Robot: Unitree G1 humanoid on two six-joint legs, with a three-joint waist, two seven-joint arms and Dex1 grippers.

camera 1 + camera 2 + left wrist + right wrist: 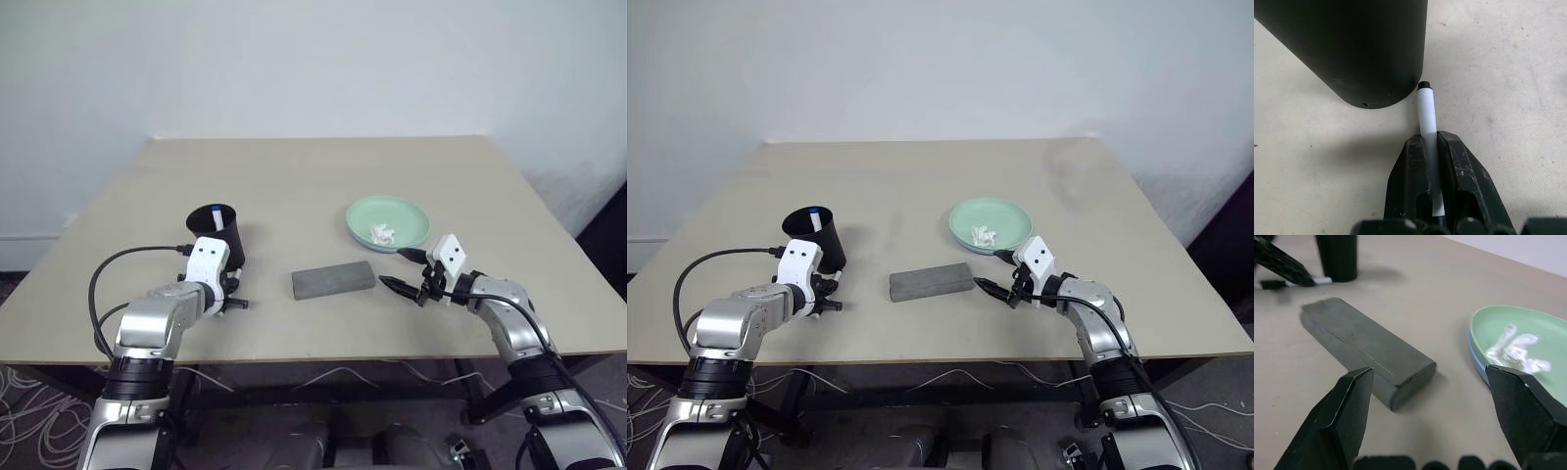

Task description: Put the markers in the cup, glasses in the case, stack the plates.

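Note:
My left gripper (pixel 1431 139) is shut on a white marker (pixel 1425 110) that lies on the table right beside the foot of the black cup (pixel 220 235). The marker's black cap (pixel 238 305) sticks out past the fingers. A second marker with a blue cap (pixel 217 217) stands inside the cup. The grey case (pixel 334 280) lies closed at mid-table. My right gripper (pixel 402 271) hovers open just right of the case, fingers spread with nothing between them. The mint green plate (pixel 402 213) sits on the light blue plate (pixel 1476 363). The glasses are hidden.
A white crumpled scrap (pixel 382 233) lies in the green plate. The beige table (pixel 313 176) ends close behind both arms at its front edge. Cables hang below the table.

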